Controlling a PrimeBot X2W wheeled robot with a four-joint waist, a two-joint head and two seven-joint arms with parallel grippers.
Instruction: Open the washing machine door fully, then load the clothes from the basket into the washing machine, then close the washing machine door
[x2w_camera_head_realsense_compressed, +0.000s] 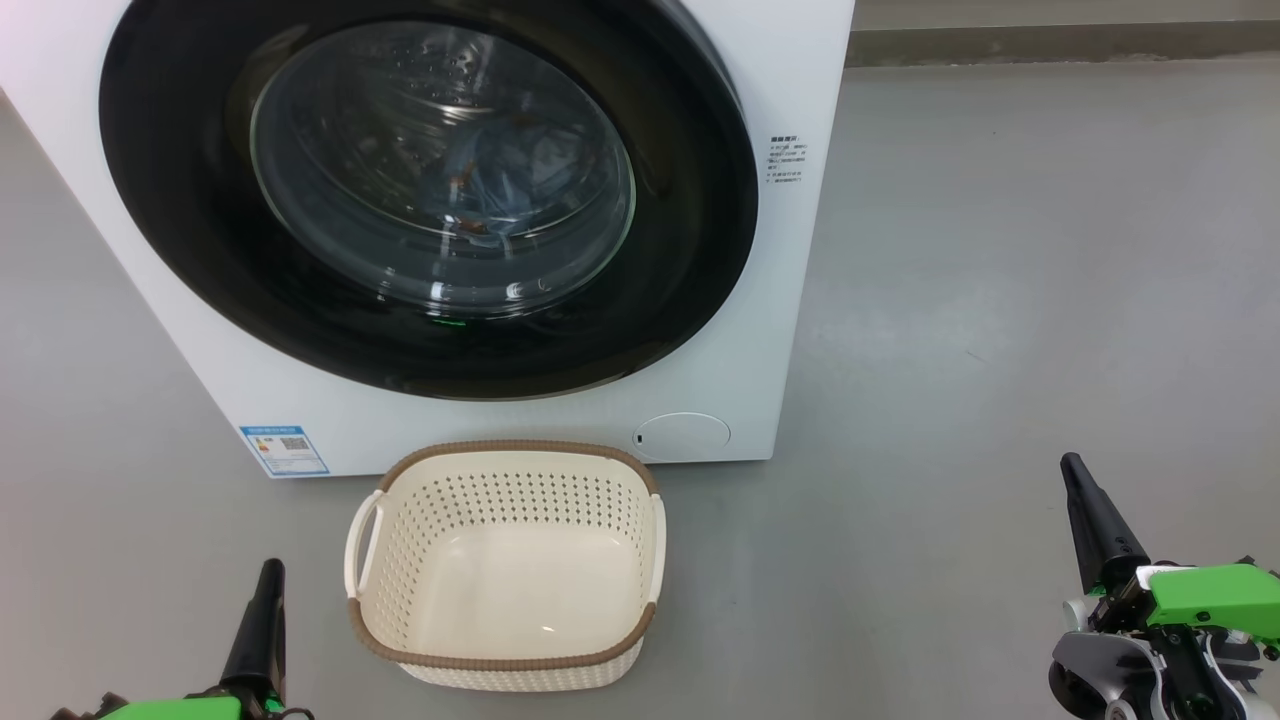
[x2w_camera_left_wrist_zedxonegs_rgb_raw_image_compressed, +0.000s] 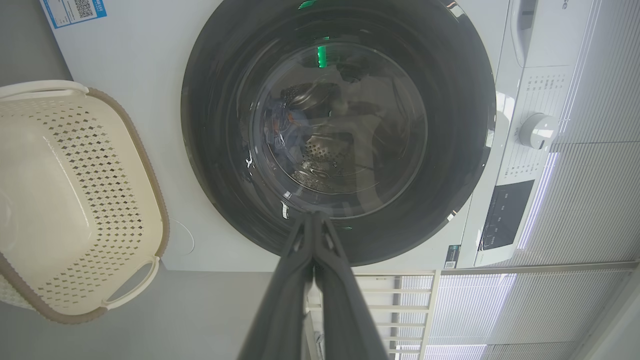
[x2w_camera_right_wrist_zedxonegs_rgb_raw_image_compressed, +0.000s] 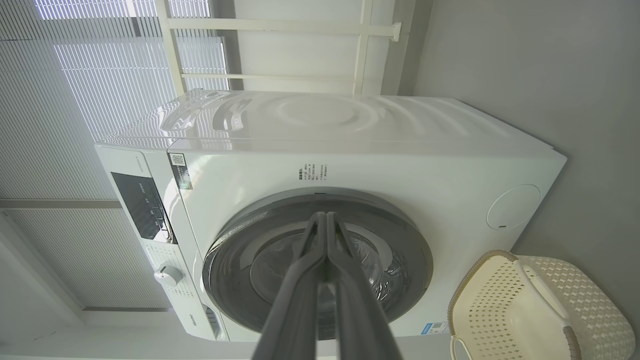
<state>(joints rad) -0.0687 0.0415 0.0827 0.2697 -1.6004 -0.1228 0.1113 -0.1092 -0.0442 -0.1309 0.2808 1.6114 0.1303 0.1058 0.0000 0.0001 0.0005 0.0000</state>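
The washing machine (x2w_camera_head_realsense_compressed: 790, 80) stands before me with its round black-rimmed door (x2w_camera_head_realsense_compressed: 180, 220) shut against its front. Through the glass window, light blue clothes (x2w_camera_head_realsense_compressed: 495, 185) lie in the steel drum. The cream basket (x2w_camera_head_realsense_compressed: 505, 460) with the brown rim sits on the floor in front of the machine, holding nothing. My left gripper (x2w_camera_head_realsense_compressed: 268, 570) is low at the left of the basket, fingers shut together. My right gripper (x2w_camera_head_realsense_compressed: 1072, 465) is off to the right over the floor, also shut. In the left wrist view my left gripper (x2w_camera_left_wrist_zedxonegs_rgb_raw_image_compressed: 314, 216) points at the door (x2w_camera_left_wrist_zedxonegs_rgb_raw_image_compressed: 210, 110).
Grey floor (x2w_camera_head_realsense_compressed: 1000, 300) spreads to the right of the machine. A blue label (x2w_camera_head_realsense_compressed: 285, 450) and a round service flap (x2w_camera_head_realsense_compressed: 682, 436) sit low on the machine's front. The control panel (x2w_camera_left_wrist_zedxonegs_rgb_raw_image_compressed: 505, 215) and dial (x2w_camera_left_wrist_zedxonegs_rgb_raw_image_compressed: 537, 131) are on its top strip. Window blinds (x2w_camera_right_wrist_zedxonegs_rgb_raw_image_compressed: 60, 100) hang behind.
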